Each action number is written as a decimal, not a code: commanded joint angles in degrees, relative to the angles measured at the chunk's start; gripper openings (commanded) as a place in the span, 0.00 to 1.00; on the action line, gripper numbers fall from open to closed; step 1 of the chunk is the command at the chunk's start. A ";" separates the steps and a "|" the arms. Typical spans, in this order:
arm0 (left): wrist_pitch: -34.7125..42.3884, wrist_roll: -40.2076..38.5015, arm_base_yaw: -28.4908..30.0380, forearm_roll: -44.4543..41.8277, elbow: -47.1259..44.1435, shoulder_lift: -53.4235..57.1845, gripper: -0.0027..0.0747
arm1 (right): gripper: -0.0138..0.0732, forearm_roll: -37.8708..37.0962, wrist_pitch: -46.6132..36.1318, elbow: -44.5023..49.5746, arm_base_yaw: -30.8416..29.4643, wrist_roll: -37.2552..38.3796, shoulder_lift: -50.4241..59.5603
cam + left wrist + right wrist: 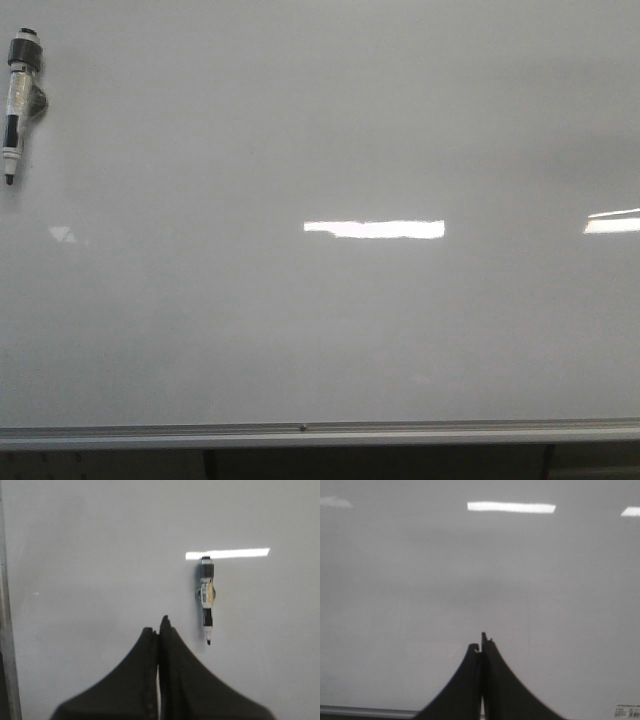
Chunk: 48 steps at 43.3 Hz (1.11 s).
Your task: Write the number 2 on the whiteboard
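Observation:
The whiteboard [320,320] is glossy white-grey and fills the front view, with a silver rail [300,432] along its bottom. No number 2 shows on it. A marker [20,100] with a black cap end and its tip pointing down sticks to the board at the upper left; it also shows in the left wrist view [206,600]. My left gripper [159,625] is shut and empty, a little short of the marker and to one side. My right gripper [482,644] is shut and empty, facing bare board [480,580]. Neither gripper shows in the front view.
Bright light reflections [374,229] lie across the board's middle and right. A silver frame edge [7,630] borders the board in the left wrist view. A small label [627,711] sits near the rail [365,711] in the right wrist view.

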State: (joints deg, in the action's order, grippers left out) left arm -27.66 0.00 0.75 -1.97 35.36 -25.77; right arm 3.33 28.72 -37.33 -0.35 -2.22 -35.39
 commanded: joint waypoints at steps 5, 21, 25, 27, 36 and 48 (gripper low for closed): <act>1.62 0.00 -0.50 0.50 1.84 -5.05 0.01 | 0.08 0.23 -2.49 -2.02 -0.33 -0.14 -6.11; -0.77 0.00 -0.50 0.60 1.84 -10.24 0.01 | 0.08 0.18 -1.44 -1.98 -0.33 -1.40 -12.20; -0.87 0.00 -0.50 0.60 1.84 -10.91 0.01 | 0.08 0.18 -1.45 -1.91 -0.33 -2.36 -12.38; -0.87 0.00 -0.50 0.60 1.84 -11.17 0.01 | 0.08 0.18 -1.45 -1.91 -0.33 -2.47 -12.38; -1.08 0.00 -0.50 0.60 1.84 -13.00 0.17 | 0.25 0.18 -1.45 -1.91 -0.33 -2.66 -12.38; -0.67 0.00 -0.59 0.60 1.96 -13.80 0.73 | 0.76 0.23 -1.45 -1.91 -0.33 -2.66 -12.38</act>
State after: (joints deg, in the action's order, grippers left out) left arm -32.42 0.00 0.71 -1.78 35.36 -39.23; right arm 3.33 30.66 -37.33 -0.35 -4.27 -47.93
